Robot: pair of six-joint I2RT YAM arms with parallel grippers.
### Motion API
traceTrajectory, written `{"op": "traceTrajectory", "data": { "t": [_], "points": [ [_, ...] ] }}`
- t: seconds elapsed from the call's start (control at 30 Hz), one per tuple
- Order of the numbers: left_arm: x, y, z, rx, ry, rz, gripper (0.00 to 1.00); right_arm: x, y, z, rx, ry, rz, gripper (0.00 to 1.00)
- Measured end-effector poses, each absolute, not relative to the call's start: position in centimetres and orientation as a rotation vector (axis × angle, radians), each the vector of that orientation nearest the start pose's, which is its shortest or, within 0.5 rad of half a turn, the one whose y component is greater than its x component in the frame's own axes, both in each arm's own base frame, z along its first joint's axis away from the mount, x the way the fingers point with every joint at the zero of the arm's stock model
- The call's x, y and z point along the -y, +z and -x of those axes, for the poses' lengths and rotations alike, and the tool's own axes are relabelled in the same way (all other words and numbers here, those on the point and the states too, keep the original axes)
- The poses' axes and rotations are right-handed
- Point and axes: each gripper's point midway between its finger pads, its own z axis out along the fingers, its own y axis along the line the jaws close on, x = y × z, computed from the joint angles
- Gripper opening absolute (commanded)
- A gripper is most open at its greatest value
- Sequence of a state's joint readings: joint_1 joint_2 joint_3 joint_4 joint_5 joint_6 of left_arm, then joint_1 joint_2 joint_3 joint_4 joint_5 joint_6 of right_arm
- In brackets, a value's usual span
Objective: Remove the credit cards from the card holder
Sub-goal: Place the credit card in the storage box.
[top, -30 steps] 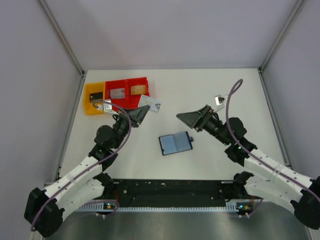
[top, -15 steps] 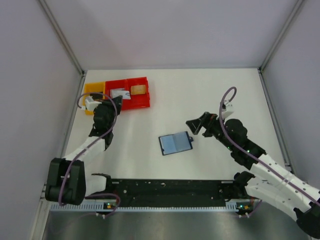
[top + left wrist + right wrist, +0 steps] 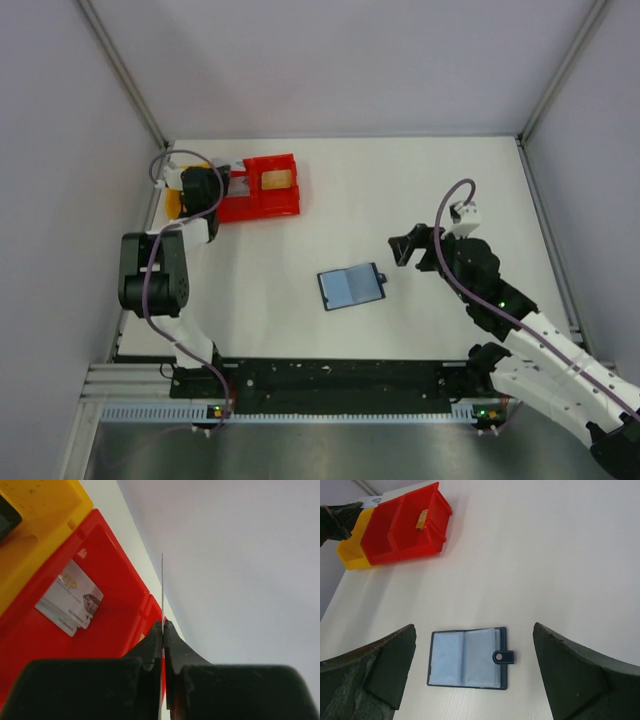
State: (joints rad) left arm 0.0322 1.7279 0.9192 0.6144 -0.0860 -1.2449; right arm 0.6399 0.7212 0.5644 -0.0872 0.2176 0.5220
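Observation:
The card holder (image 3: 351,287) lies open on the table, light blue inner faces up, clasp tab (image 3: 504,656) at its right edge. My right gripper (image 3: 405,247) hovers just right of it and above, open wide; in the right wrist view the holder (image 3: 467,657) shows below and between its fingers (image 3: 390,665) with nothing held. My left gripper (image 3: 224,184) is at the far left over the bins, shut on a thin credit card (image 3: 162,590) seen edge-on above the red bin (image 3: 110,580). Another credit card (image 3: 70,597) lies flat in that bin.
The red bin (image 3: 262,195) has a second compartment holding a gold card (image 3: 277,180). A yellow bin (image 3: 172,200) adjoins it on the left, with a dark object (image 3: 7,522) inside. Walls close the table at the back and sides.
My left arm swung back and left, carrying the card from beside the red bin to over the bins. My right gripper opened wider and drew back to the right of the holder.

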Motion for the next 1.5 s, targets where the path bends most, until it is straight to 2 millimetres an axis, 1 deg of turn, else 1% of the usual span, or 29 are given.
{"op": "traceTrajectory", "data": {
  "t": [0.07,0.13,0.3,0.53,0.73,0.83,0.97,1.0,1.13,1.2,1.27,1.43,1.5],
  "points": [
    [0.1,16.4,-53.1,-1.459,-0.780,1.170,0.00,-16.3,21.6,-25.8,-1.842,0.603,-0.057,0.98],
    [-0.1,15.3,-53.7,-1.489,-0.767,1.191,0.00,-15.9,21.7,-25.9,-1.833,0.589,-0.066,0.98],
    [0.3,13.6,-54.4,-1.560,-0.765,1.218,0.00,-15.5,21.7,-26.0,-1.832,0.573,-0.075,0.98],
    [0.4,12.2,-55.1,-1.605,-0.755,1.246,0.00,-15.3,21.6,-26.1,-1.832,0.565,-0.078,0.98],
    [0.4,12.2,-56.8,-1.626,-0.768,1.249,0.00,-15.2,21.6,-26.2,-1.833,0.563,-0.081,0.98],
    [0.5,11.8,-57.1,-1.640,-0.770,1.254,0.00,-15.2,21.6,-26.2,-1.834,0.564,-0.080,0.98],
    [0.6,10.8,-57.1,-1.664,-0.763,1.265,0.00,-15.2,21.6,-26.2,-1.835,0.566,-0.079,0.98],
    [0.6,10.5,-57.2,-1.674,-0.762,1.269,0.05,-15.2,21.6,-26.2,-1.835,0.566,-0.079,0.98],
    [0.8,9.6,-57.2,-1.711,-0.761,1.277,0.31,-15.3,21.6,-26.1,-1.837,0.571,-0.074,0.98],
    [0.9,9.2,-56.9,-1.734,-0.756,1.278,0.41,-15.3,21.5,-26.1,-1.840,0.573,-0.073,0.98],
    [1.1,9.5,-56.9,-1.740,-0.761,1.261,0.51,-15.4,21.5,-26.1,-1.842,0.578,-0.070,0.97],
    [1.6,10.6,-55.9,-1.775,-0.749,1.243,0.71,-15.7,21.3,-25.8,-1.854,0.601,-0.059,0.97],
    [1.6,11.0,-54.9,-1.787,-0.739,1.246,0.75,-15.9,21.1,-25.6,-1.866,0.611,-0.050,0.97]
  ]
}}
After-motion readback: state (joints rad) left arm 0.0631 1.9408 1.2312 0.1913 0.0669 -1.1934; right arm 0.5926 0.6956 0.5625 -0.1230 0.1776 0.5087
